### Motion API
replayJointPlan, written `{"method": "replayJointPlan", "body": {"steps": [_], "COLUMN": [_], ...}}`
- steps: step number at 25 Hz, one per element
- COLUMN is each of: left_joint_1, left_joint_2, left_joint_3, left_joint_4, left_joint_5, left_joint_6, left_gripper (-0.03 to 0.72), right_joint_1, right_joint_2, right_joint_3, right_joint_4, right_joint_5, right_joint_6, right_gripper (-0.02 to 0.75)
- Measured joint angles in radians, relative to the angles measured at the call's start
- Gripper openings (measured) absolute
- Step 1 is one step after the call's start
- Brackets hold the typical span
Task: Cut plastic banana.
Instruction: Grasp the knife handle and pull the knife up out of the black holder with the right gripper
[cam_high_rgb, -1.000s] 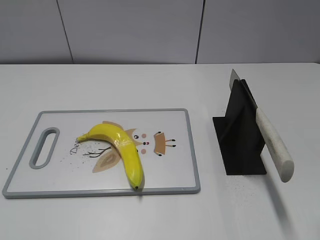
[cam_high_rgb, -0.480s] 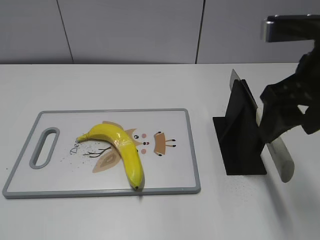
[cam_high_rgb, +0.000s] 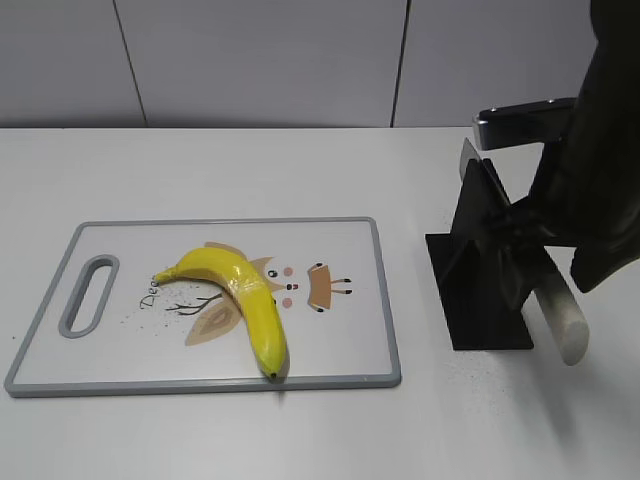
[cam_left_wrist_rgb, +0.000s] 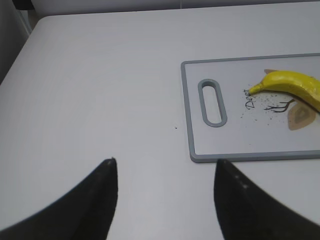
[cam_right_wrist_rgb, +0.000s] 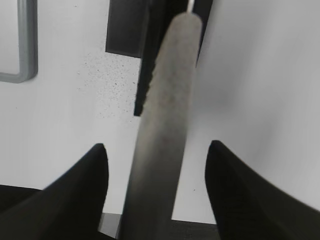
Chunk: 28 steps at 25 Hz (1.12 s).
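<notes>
The plastic banana (cam_high_rgb: 245, 297), curved and bright yellow, lies on the white cutting board (cam_high_rgb: 340, 350); its stem end shows in the left wrist view (cam_left_wrist_rgb: 290, 82). A knife with a whitish handle (cam_high_rgb: 558, 312) rests slanted in a black stand (cam_high_rgb: 485, 270). My right gripper (cam_right_wrist_rgb: 156, 150) is open with the knife handle (cam_right_wrist_rgb: 167, 95) between its two fingers, not clamped. In the exterior view the right arm (cam_high_rgb: 590, 180) covers the upper handle. My left gripper (cam_left_wrist_rgb: 165, 167) is open and empty above bare table, left of the board (cam_left_wrist_rgb: 240, 156).
The board has a grey rim and a handle slot (cam_high_rgb: 88, 295) at its left end. Dark specks lie on the table by the stand's base (cam_right_wrist_rgb: 107, 80). A grey panelled wall (cam_high_rgb: 260, 60) stands behind the table.
My right arm has come into the exterior view from the right and moved down and left over the knife handle. The banana, board and stand have not moved.
</notes>
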Motion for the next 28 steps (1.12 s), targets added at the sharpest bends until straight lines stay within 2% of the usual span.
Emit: {"method": "replayJointPlan", "body": {"steps": [7, 9, 10, 18, 28], "left_joint_1": [0.000, 0.000, 0.000, 0.000, 0.000], "left_joint_2": [0.000, 0.000, 0.000, 0.000, 0.000], "left_joint_3": [0.000, 0.000, 0.000, 0.000, 0.000], "left_joint_4": [0.000, 0.000, 0.000, 0.000, 0.000], "left_joint_5": [0.000, 0.000, 0.000, 0.000, 0.000], "left_joint_6": [0.000, 0.000, 0.000, 0.000, 0.000], "left_gripper": [0.592, 0.592, 0.592, 0.592, 0.592], "right_joint_1": [0.000, -0.001, -0.003, -0.005, -0.003], "right_joint_2": [0.061, 0.063, 0.063, 0.039, -0.200], "right_joint_3": [0.000, 0.000, 0.000, -0.001, -0.002], "right_joint_4": [0.025, 0.042, 0.042, 0.059, 0.052], "right_joint_5": [-0.008, -0.008, -0.004, -0.002, 0.017], "right_joint_6": [0.001, 0.003, 0.022, 0.039, 0.092], "right_gripper": [0.335, 0.200, 0.169, 0.169, 0.164]}}
